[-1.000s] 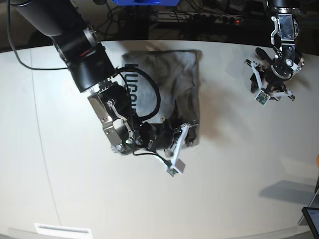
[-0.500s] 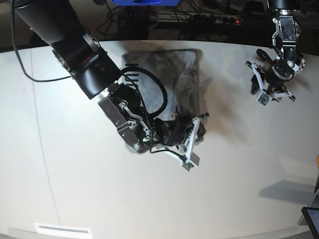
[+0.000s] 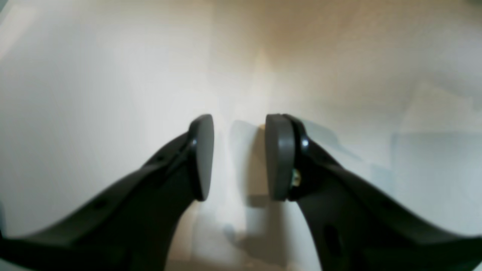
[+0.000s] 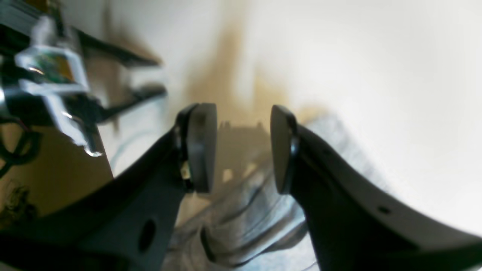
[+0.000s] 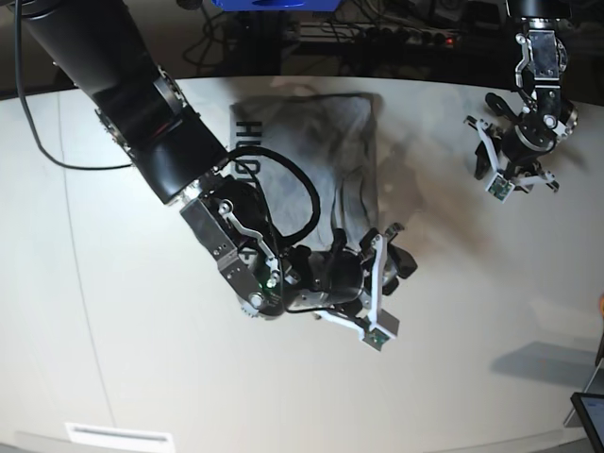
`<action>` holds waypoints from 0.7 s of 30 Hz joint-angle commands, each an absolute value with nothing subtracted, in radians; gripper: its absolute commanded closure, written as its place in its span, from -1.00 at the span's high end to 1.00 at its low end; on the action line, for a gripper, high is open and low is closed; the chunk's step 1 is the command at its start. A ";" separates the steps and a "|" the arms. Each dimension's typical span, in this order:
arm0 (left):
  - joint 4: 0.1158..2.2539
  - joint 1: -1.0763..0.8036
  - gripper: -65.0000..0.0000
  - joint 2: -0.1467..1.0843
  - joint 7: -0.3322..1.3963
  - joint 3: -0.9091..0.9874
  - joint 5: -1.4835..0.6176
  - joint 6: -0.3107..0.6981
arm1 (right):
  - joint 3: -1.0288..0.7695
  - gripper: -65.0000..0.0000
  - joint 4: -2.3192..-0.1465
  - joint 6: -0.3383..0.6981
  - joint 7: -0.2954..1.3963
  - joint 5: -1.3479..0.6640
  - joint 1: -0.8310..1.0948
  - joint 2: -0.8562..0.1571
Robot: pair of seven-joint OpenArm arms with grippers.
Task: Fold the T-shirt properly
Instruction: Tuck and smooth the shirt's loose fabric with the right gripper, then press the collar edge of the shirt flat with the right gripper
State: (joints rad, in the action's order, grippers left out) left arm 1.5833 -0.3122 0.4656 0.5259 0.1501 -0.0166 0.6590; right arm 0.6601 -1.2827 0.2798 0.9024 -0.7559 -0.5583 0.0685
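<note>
The heather-grey T-shirt (image 5: 311, 160) lies folded into a tall rectangle at the back middle of the white table (image 5: 113, 311). Black letters run along its left edge. My right gripper (image 5: 394, 255) hovers just past the shirt's front right corner. In the right wrist view this gripper (image 4: 244, 148) is open, with nothing between its pads, and wrinkled grey T-shirt fabric (image 4: 241, 222) lies below it. My left gripper (image 5: 517, 151) hangs over bare table at the back right, well away from the shirt. In the left wrist view that gripper (image 3: 239, 158) is open and empty above the tabletop.
A dark screen device (image 5: 590, 415) sits at the front right corner. A white label (image 5: 118, 434) lies at the front left edge. Cables and a power strip (image 5: 396, 33) run behind the table's far edge. The right arm's black body (image 5: 160, 132) crosses the table's left half.
My right gripper has opened and let go of the shirt's front right corner, sliding forward and to the right. More lettering shows on the shirt's left edge. The left arm has stayed put.
</note>
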 commanded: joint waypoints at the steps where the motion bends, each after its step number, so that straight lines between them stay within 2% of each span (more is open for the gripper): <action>1: 1.549 -0.335 -0.29 0.461 0.648 0.131 0.048 0.698 | 0.653 -0.29 -1.311 0.280 0.881 -0.763 -0.593 0.038; 2: 1.550 -0.335 -0.29 0.461 0.648 0.131 0.048 0.698 | 0.651 -0.29 -1.322 0.254 0.883 -0.766 -0.588 0.016; 5: 1.549 -0.335 -0.29 0.461 0.647 0.131 0.048 0.698 | 0.651 -0.30 -1.372 0.090 0.926 -0.765 -0.532 -0.022; 8: 1.558 -0.335 -0.29 0.460 0.645 0.131 0.044 0.698 | 0.654 -0.30 -1.508 -0.041 0.949 -0.765 -0.441 -0.074; 14: 1.606 -0.334 -0.29 0.458 0.644 0.140 0.047 0.698 | 0.648 -0.31 -1.758 -0.145 0.943 -0.769 -0.251 -0.162; 16: 1.600 -0.334 -0.30 0.469 0.644 0.143 0.047 0.698 | 0.648 -0.45 -1.785 -0.150 0.944 -0.765 -0.203 -0.163; 17: 1.600 -0.334 -0.30 0.473 0.645 0.154 0.047 0.698 | 0.648 -0.58 -1.788 -0.150 0.944 -0.765 -0.185 -0.163; 18: 1.600 -0.335 -0.35 0.476 0.647 0.180 0.047 0.698 | 0.650 -0.74 -1.785 -0.150 0.944 -0.765 -0.171 -0.163; 19: 1.598 -0.335 -0.49 0.473 0.647 0.213 0.047 0.698 | 0.650 -0.90 -1.781 -0.150 0.944 -0.765 -0.157 -0.162; 20: 1.598 -0.335 -0.67 0.470 0.647 0.240 0.047 0.698 | 0.650 -1.00 -1.781 -0.150 0.944 -0.765 -0.139 -0.160; 21: 1.596 -0.335 -0.88 0.470 0.647 0.274 0.047 0.698 | 0.650 -1.00 -1.781 -0.150 0.943 -0.765 -0.119 -0.160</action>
